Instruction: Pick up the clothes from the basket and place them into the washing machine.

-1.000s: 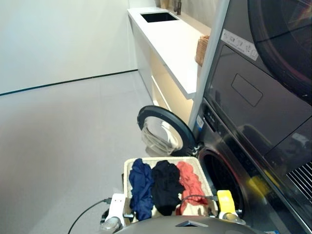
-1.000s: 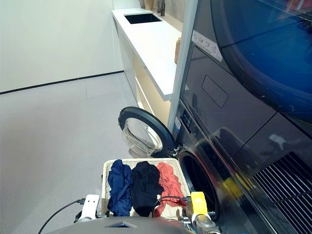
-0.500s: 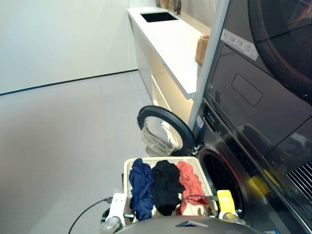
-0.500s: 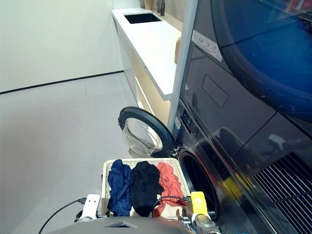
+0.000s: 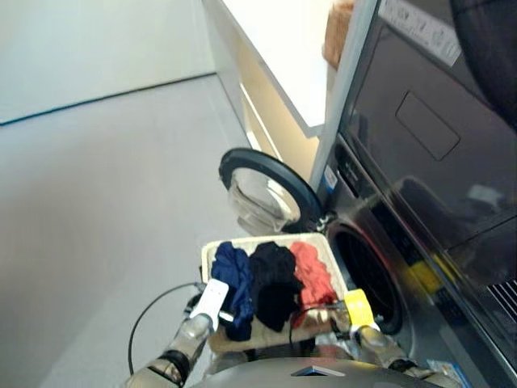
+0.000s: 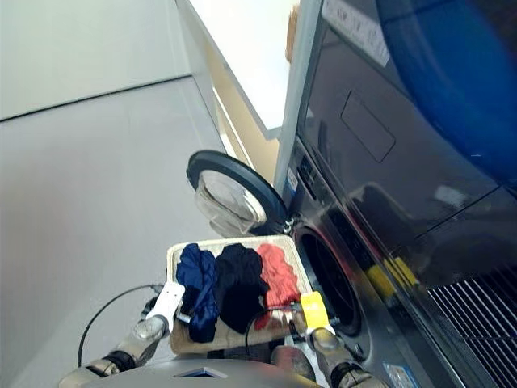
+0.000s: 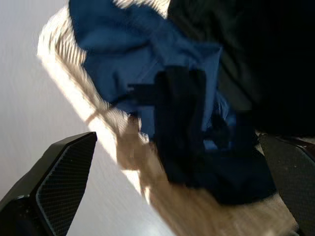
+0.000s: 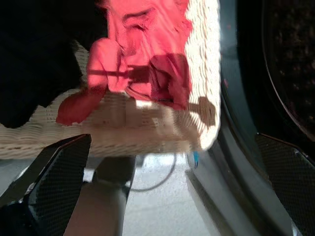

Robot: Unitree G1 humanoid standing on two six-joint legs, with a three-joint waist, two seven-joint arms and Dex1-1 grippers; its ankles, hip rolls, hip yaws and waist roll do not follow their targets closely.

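Hovering pincers [image 7: 167, 196] [image 8: 162, 196] spread over basket [image 8: 206, 73] rim

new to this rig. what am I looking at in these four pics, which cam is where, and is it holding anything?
It is a humanoid robot doing laundry. The two wide pictures come from a stereo camera on its head, looking down over its arms. The two close ones come from cameras on its wrists, looking along the black fingers.

In front stands a cream basket holding three garments: navy, black and coral red. To the robot's right is the washing machine, its door swung open.

The left gripper hangs over the navy garment, the right gripper over the basket's near edge by the coral one. Both are open and hold nothing.
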